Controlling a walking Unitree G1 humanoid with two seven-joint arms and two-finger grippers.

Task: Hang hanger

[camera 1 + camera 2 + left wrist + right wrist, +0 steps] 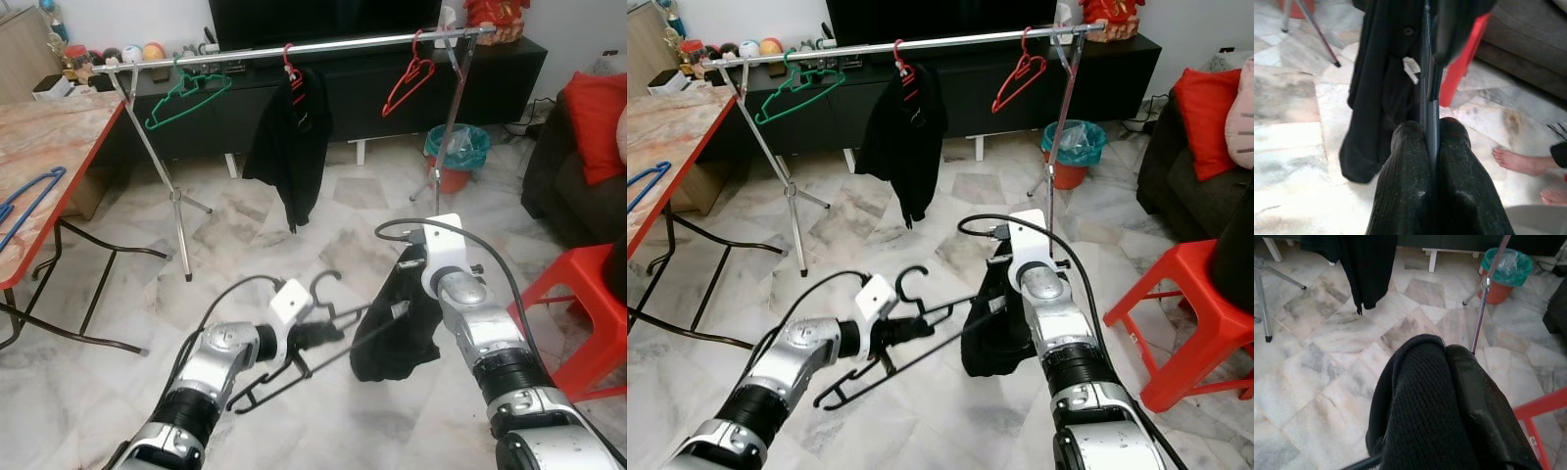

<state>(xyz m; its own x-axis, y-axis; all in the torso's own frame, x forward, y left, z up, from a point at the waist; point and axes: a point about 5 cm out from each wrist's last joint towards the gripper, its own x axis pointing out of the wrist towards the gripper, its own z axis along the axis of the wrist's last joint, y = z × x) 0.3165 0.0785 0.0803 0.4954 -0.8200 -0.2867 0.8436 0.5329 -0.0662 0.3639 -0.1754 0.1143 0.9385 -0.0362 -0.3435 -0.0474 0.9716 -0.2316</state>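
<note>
A black hanger (pixel 294 364) hangs low over the marble floor, its hook (pixel 328 285) pointing up. My left gripper (pixel 315 335) is shut on its bar; in the left wrist view both fingers (pixel 1410 161) pinch the thin bar (pixel 1429 98). One end of the hanger reaches into a black garment (pixel 397 338), which my right gripper (pixel 411 279) holds up, shut on the cloth. In the right wrist view the knit cloth (pixel 1420 396) lies over one finger. The silver clothes rail (pixel 294 47) stands ahead, well above both grippers.
On the rail hang a green hanger (pixel 186 98), a black garment on a red hanger (pixel 289 137) and an empty red hanger (pixel 407 83). A table (pixel 59 147) with a blue hanger (pixel 29 201) stands left, a red stool (pixel 578 294) right. A person's bare foot (pixel 1520 161) is nearby.
</note>
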